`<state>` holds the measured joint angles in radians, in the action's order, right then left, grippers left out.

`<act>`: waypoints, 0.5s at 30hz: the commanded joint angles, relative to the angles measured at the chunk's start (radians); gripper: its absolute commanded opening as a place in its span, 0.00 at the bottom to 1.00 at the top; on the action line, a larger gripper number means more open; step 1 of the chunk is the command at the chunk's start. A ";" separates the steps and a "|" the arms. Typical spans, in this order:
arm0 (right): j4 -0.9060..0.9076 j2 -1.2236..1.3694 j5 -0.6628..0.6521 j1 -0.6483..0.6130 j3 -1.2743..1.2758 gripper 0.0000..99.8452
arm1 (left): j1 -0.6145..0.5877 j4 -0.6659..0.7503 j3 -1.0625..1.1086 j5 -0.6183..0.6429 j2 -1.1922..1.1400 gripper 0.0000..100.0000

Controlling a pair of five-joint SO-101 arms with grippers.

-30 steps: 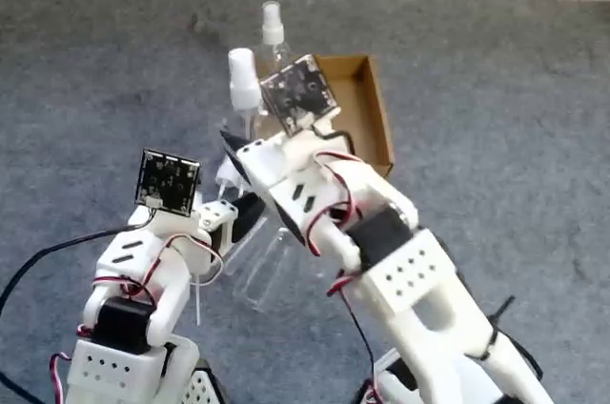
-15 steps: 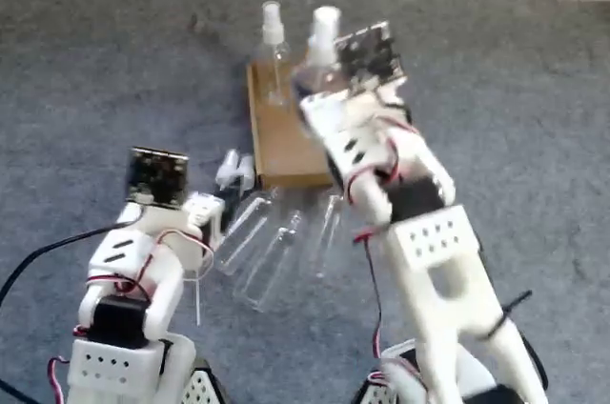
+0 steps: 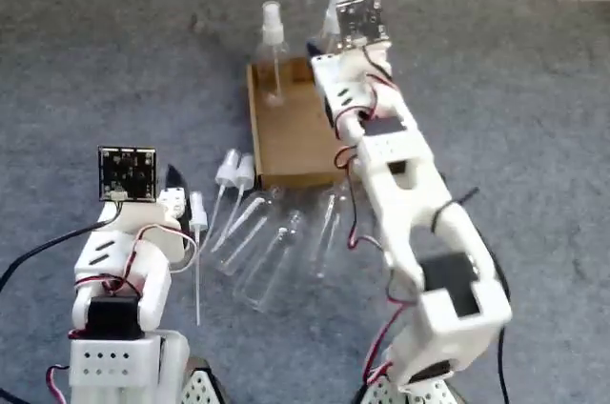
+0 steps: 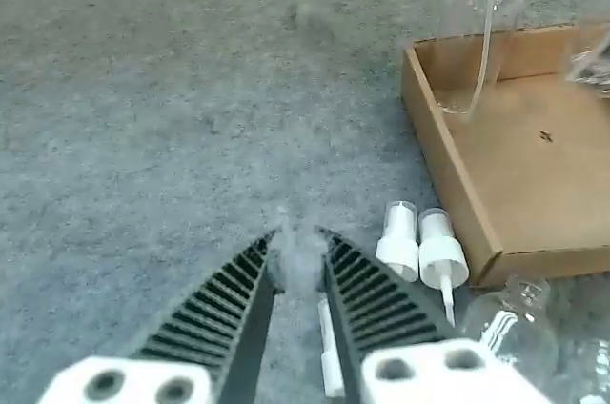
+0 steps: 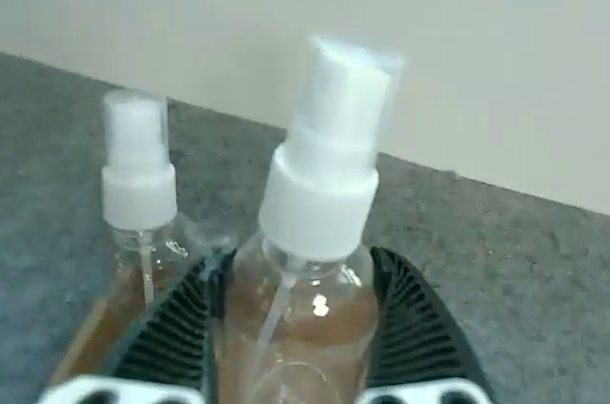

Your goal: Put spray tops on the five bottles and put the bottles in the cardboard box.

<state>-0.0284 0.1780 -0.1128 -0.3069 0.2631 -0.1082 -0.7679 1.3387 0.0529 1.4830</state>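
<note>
Clear plastic bottle with a white spray top (image 5: pixel 303 290) stands upright, clamped in your right jaws over the far end of the brown cardboard box (image 3: pixel 286 142), just beside the capped bottle (image 3: pixel 274 47) standing there. Straight down looks like your line. Left jaws: narrowly parted, gripping nothing, low near the loose white spray tops (image 3: pixel 234 171).

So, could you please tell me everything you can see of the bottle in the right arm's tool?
The bottle is clear plastic, round-shouldered and looks empty. A white spray top under a clear cap sits on its neck, and a thin dip tube runs down inside. It stands upright, clamped at the shoulders between the two black fingers of the right tool, at the far end of the cardboard box, beside another topped bottle. Its base is hidden.
</note>
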 commanded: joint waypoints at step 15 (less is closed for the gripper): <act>-0.237 0.211 -0.008 0.047 -0.090 0.00 | -0.012 0.035 -0.004 0.012 0.010 0.01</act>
<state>-0.2340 0.4035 -0.1128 -0.2746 0.2386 -0.1082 -0.7587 1.3387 0.0545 1.4830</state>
